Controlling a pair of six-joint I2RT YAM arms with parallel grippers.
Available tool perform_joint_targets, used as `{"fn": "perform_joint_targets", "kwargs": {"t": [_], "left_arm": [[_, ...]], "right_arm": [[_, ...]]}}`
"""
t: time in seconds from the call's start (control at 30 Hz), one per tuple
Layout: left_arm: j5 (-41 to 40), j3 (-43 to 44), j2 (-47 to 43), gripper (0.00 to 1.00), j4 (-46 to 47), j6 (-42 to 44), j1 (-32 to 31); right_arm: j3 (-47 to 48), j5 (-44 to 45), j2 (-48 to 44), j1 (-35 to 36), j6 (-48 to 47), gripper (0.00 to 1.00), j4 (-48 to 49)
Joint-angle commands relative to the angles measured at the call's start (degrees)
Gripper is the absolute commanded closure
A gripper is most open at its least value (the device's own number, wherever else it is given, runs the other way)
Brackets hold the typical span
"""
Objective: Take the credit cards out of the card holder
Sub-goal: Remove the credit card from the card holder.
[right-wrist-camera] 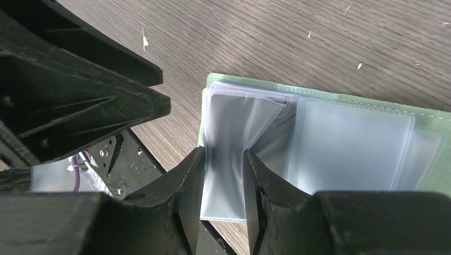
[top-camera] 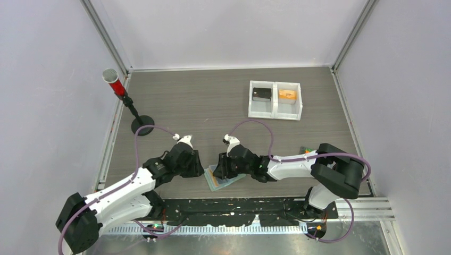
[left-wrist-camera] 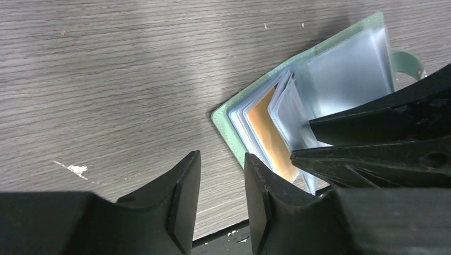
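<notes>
The sage-green card holder (top-camera: 225, 181) lies open at the table's near edge, its clear sleeves fanned out. It also shows in the left wrist view (left-wrist-camera: 227, 127) and the right wrist view (right-wrist-camera: 324, 99). An orange-tan credit card (left-wrist-camera: 269, 134) sits inside one sleeve. I cannot make out the light blue card. My right gripper (top-camera: 219, 168) (right-wrist-camera: 224, 155) is opening around one clear sleeve (right-wrist-camera: 226, 180) that bows between its fingers. Its fingers (left-wrist-camera: 372, 119) reach in from the right in the left wrist view. My left gripper (top-camera: 198, 166) (left-wrist-camera: 221, 155) is open and empty, just left of the holder's corner.
A white two-compartment tray (top-camera: 275, 113) stands at the back right, with a black flat piece (top-camera: 261, 94) and an orange item (top-camera: 287, 94) inside. A red cup on a black stand (top-camera: 113, 83) is at the back left. The black mounting plate (top-camera: 239, 210) borders the table's near edge.
</notes>
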Motion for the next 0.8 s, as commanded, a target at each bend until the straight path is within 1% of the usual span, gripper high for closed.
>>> {"fn": "perform_joint_targets", "kwargs": {"t": [0.0,0.27,0.47,0.63,0.77], "left_arm": [[1.3,3.9,3.5,0.63,3.5,1.8,0.8],[2.4,5.0,6.7,0.65,4.9,1.9,1.0],[2.5,5.4,8.5,0.66,5.6,2.0,1.0],[4.7,5.9,9.8,0.66,6.4,2.5,1.0],[6.6,5.9,10.9,0.67,8.9,2.5,1.0]], "right_arm": [[-1.7,-3.2,-1.9,-1.0,1.5,0.62,4.2],[-4.2,-6.3,-2.5,-2.7,2.6,0.57,7.8],[-6.4,-8.6,-2.9,-4.4,4.1,0.6,11.3],[-7.3,-8.8,-3.9,-5.1,4.5,0.61,11.9],[-8.0,-9.5,-4.0,-5.7,5.0,0.61,13.0]]}}
